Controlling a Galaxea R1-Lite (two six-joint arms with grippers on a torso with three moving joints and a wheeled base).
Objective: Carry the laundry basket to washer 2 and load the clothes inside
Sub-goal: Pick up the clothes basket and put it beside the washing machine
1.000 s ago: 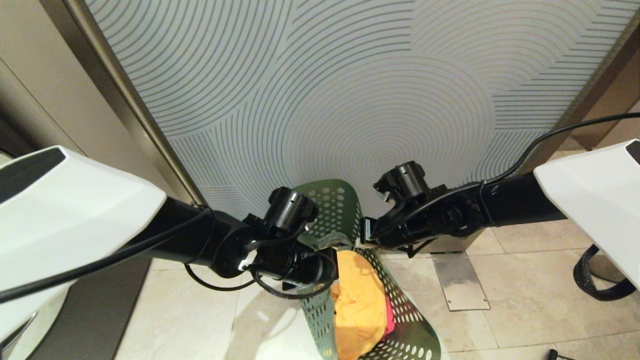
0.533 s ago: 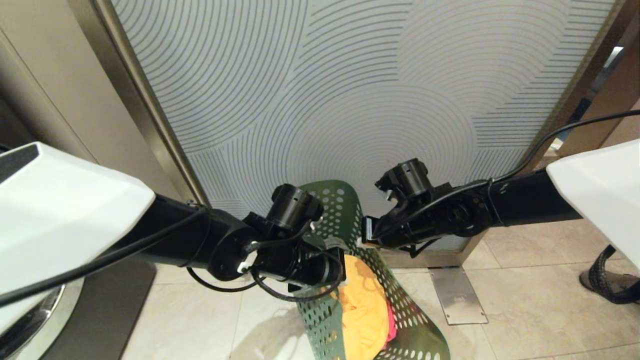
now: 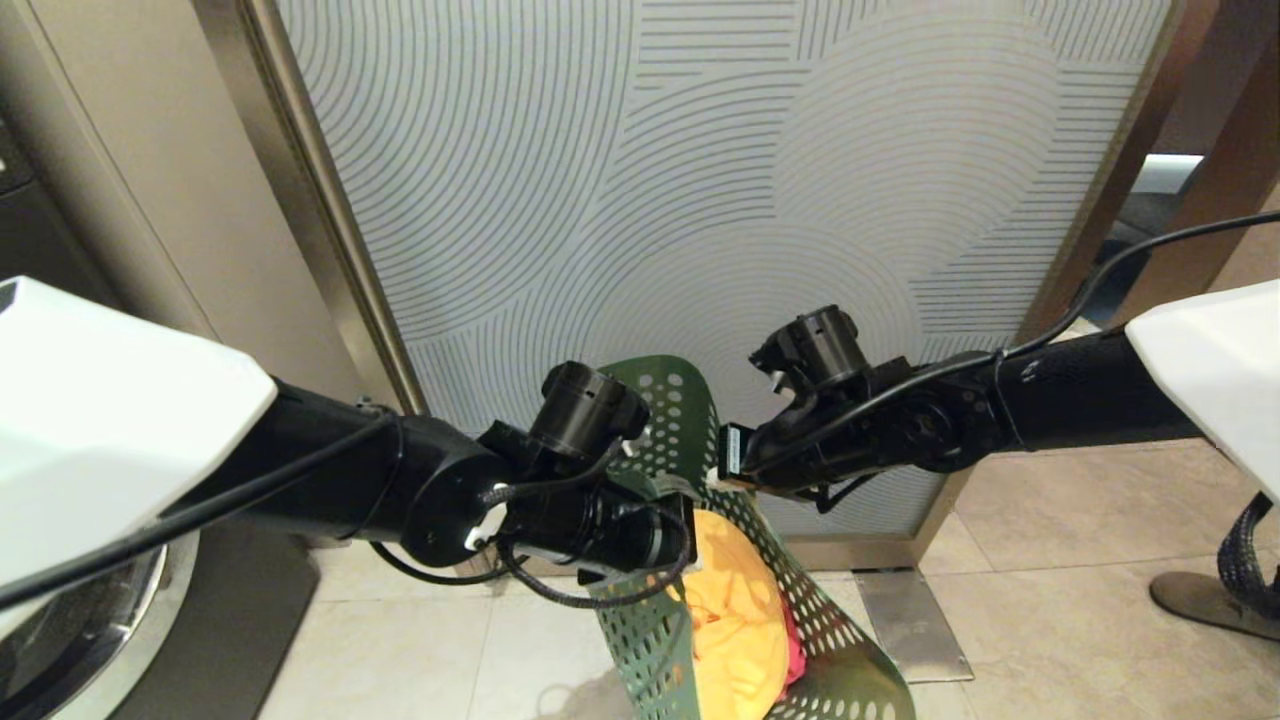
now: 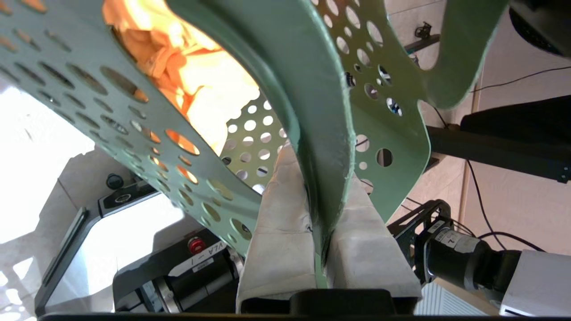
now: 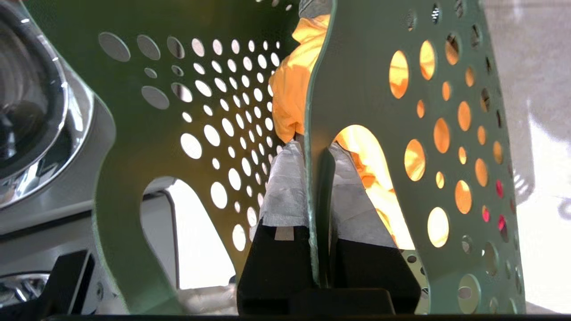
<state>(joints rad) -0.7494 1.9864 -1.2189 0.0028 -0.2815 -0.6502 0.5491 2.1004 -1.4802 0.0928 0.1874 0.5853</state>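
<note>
The dark green perforated laundry basket (image 3: 676, 402) hangs between my two arms above the tiled floor, seen end-on. Yellow-orange clothes (image 3: 735, 610) and a pink piece (image 3: 793, 645) lie inside. My left gripper (image 3: 672, 532) is shut on the basket's rim by one handle; its padded fingers (image 4: 279, 214) pinch the green edge (image 4: 319, 133). On the opposite rim my right gripper (image 3: 726, 466) is shut beside the handle cut-out (image 5: 370, 178). A dark grey washer with a chrome-rimmed door (image 3: 70, 640) shows at the lower left; its number is hidden, so whether it is washer 2 I cannot tell.
A tall panel with a curved-line pattern (image 3: 700, 180) stands close in front, framed in metal. A beige wall (image 3: 130, 220) is on the left. A metal floor plate (image 3: 910, 620) lies at the panel's base, and a dark shoe-like shape (image 3: 1215, 600) is at the right.
The whole head view has shifted with the camera: the panel and floor plate have slid down and left, and more of the washer's rim has come into view. Both grippers keep their hold on the basket.
</note>
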